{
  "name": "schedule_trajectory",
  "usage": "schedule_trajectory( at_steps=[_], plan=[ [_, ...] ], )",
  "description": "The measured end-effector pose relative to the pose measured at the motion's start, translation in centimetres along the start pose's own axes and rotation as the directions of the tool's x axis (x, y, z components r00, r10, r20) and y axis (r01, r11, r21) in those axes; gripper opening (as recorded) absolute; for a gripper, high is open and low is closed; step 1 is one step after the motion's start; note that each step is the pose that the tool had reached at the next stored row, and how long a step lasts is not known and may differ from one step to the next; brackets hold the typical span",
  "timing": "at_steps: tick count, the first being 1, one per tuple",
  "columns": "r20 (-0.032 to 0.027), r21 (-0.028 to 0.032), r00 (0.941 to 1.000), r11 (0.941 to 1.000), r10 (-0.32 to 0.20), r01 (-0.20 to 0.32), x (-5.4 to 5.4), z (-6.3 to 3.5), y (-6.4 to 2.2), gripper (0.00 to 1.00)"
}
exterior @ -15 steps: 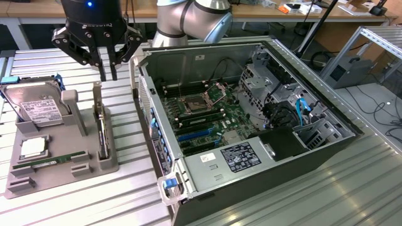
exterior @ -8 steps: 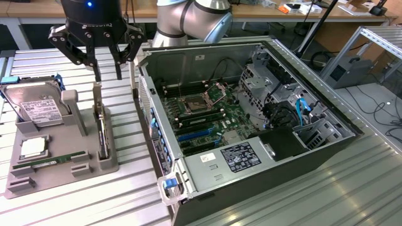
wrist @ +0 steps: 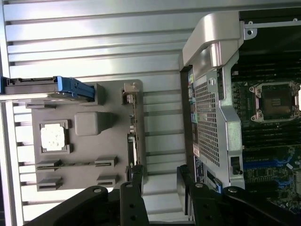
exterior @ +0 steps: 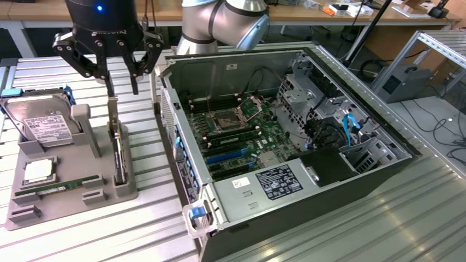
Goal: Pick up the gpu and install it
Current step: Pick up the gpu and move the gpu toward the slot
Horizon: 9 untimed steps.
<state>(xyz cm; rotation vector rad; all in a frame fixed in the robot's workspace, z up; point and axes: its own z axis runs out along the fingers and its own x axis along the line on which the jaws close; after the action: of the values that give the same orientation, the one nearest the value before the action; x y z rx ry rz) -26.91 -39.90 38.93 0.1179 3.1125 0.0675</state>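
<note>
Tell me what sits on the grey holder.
The grey holder carries a hard drive, a square chip, a memory stick and the gpu standing on edge. The gpu's lower edge is sunk into the holder, hidden.

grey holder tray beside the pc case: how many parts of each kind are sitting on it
hard drive: 1
cpu: 1
ram stick: 1
gpu: 1
total: 4
</note>
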Motion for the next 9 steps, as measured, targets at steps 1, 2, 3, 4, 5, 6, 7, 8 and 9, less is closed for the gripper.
schedule_trajectory(
  at_steps=[1, 2, 3, 4, 5, 6, 7, 8, 9],
  plan=[
    [0.0, -0.0001, 1.0, 1.0, 0.0, 0.0, 0.01, 0.05, 0.0, 0.42],
    [0.0, 0.0, 1.0, 1.0, 0.0, 0.0, 0.04, 0.11, -0.01, 0.42],
    [0.0, 0.0, 1.0, 1.0, 0.0, 0.0, 0.05, 0.18, -0.01, 0.42],
    [0.0, -0.0001, 1.0, 1.0, 0.0, 0.0, 0.05, 0.22, -0.01, 0.42],
    [0.0, 0.0, 1.0, 1.0, 0.0, 0.0, 0.06, 0.26, -0.02, 0.42],
    [0.0, -0.0001, 1.0, 1.0, 0.0, 0.0, 0.06, 0.31, -0.02, 0.42],
    [0.0, 0.0, 1.0, 1.0, 0.0, 0.0, 0.07, 0.35, -0.02, 0.42],
    [0.0, 0.0, 1.0, 1.0, 0.0, 0.0, 0.08, 0.41, -0.02, 0.42],
    [0.0, 0.0, 1.0, 1.0, 0.0, 0.0, 0.08, 0.48, -0.03, 0.42]
  ],
)
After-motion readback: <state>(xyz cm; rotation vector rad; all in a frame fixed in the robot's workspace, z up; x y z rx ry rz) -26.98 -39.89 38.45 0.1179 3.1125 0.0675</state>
